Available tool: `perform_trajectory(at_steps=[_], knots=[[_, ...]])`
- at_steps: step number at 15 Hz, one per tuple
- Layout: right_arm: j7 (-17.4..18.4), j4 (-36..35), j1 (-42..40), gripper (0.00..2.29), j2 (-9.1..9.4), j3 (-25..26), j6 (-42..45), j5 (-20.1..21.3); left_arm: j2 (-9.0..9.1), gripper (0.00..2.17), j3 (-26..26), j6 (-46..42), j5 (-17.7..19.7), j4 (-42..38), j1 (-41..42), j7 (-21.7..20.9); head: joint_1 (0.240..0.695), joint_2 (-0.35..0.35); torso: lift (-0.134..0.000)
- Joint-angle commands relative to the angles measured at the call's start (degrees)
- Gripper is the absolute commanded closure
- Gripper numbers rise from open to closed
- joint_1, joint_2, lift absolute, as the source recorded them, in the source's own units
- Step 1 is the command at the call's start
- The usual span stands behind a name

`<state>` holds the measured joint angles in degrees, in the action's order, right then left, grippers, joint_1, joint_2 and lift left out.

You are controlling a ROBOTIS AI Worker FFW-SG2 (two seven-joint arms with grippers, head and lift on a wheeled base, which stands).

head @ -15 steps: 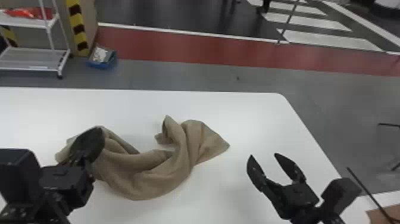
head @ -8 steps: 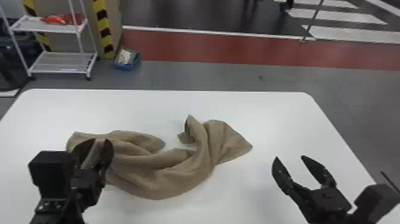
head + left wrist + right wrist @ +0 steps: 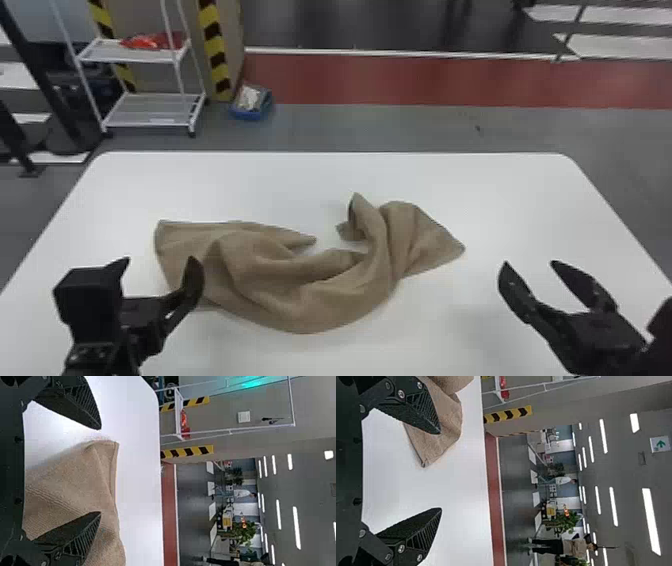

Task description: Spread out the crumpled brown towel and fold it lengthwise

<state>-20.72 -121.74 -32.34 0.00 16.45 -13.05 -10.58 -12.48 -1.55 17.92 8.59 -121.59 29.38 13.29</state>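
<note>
The brown towel (image 3: 310, 300) lies crumpled in a curved, twisted heap across the middle of the table, its left part somewhat flatter. At the towel's near left side, my left gripper (image 3: 160, 261) stands open with nothing gripped. In the left wrist view, the towel (image 3: 75, 483) spreads behind and between the fingers of the left gripper (image 3: 101, 471). To the right of the towel's right corner, my right gripper (image 3: 527, 264) is open and holds nothing. In the right wrist view, a towel corner (image 3: 435, 447) shows beyond one finger of the right gripper (image 3: 441, 471).
The white table (image 3: 250, 175) has rounded far corners and bare surface around the towel. Past its far edge, a white wire shelf (image 3: 150, 110) and a blue bin (image 3: 251, 107) stand on the floor.
The head view has swung left. My left gripper has moved off the towel's left part and opened wider; that part now lies more spread out. The right gripper still stands open beside the towel.
</note>
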Motion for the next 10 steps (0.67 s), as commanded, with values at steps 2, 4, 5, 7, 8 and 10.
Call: perform_trajectory(at_steps=[2,4,5,7,8,10], knots=[[0.0,-2.3,1.2,0.22,0.05,0.5,-4.1,0.6,0.00,0.09,0.8,0.1,1.2,1.5,-0.3,-2.6,0.695,-0.029,-0.125],[0.0,-2.5,0.7,0.22,0.05,0.6,-4.0,0.5,0.09,0.15,0.3,1.4,1.3,2.7,-1.8,-3.9,0.695,-0.033,-0.125],[-0.1,-2.4,0.5,0.22,0.05,0.8,-4.0,0.4,0.09,0.17,0.1,1.4,1.3,2.9,-1.9,-4.9,0.695,-0.038,-0.125],[-0.1,-2.2,0.3,0.22,0.05,1.3,-4.0,0.3,0.44,0.19,-0.4,1.7,1.5,3.1,-2.0,-5.9,0.695,-0.049,-0.125],[-0.1,-2.2,0.3,0.22,0.05,1.4,-4.0,0.0,0.44,0.21,-0.6,2.6,1.4,3.1,-2.0,-5.9,0.695,-0.056,-0.125],[-0.1,-2.2,0.3,0.22,0.05,1.4,-4.0,0.1,0.44,0.21,-0.5,4.0,1.3,2.6,-1.7,-6.2,0.695,-0.071,-0.125]])
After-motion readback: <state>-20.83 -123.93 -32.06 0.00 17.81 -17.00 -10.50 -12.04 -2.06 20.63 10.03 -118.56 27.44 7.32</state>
